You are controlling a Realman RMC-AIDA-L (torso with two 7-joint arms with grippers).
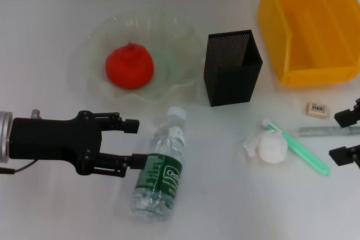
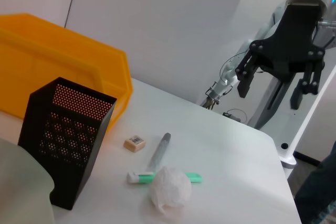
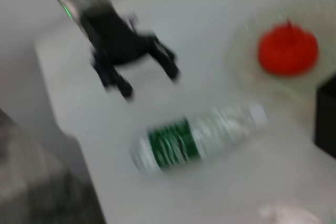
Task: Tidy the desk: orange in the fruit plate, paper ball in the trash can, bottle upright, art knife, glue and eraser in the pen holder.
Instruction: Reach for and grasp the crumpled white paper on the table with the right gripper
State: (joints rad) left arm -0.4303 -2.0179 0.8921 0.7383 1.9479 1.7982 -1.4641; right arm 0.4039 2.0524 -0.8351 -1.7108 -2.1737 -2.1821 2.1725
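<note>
1. Left gripper: black pincer, jaws spread wide, nothing held. It sits low over the white desk, pointing at the lying bottle; its lower fingertip is higher than the label, not touching it.
2. Small clear plastic water bottle with dark green label and white cap: lies on its side just ahead of the left pincer, cap end away from the robot, toward the plate. It looks near empty, so likely light, and thin-walled: it will dent and roll. Smooth plastic is slippery, so the labelled mid-body is the best place to hold it. Squeeze moderately, then tip it up onto its base.
3. Round red-orange dimpled orange: already in the wavy pale green glass fruit plate, beyond the left pincer. Firm, done. The plate is fragile, so keep clear of it.
4. Square black mesh pen holder: upright, ahead of the pincer and to its right, past the bottle cap. Rigid, looks empty.
5. White crumpled paper ball: well right of the bottle, touching the stick. Soft, light.
6. Translucent light green glue stick and slim silver-grey art knife: lie close together just inboard of the right gripper. Both thin and stiff, so pinch at mid-length.
7. Small beige eraser with barcode label: just beyond the knife, near the right pincer.
8. Bright yellow rectangular plastic trash can: far right corner.
9. Right gripper: at the frame edge, jaws apart, empty.
</note>
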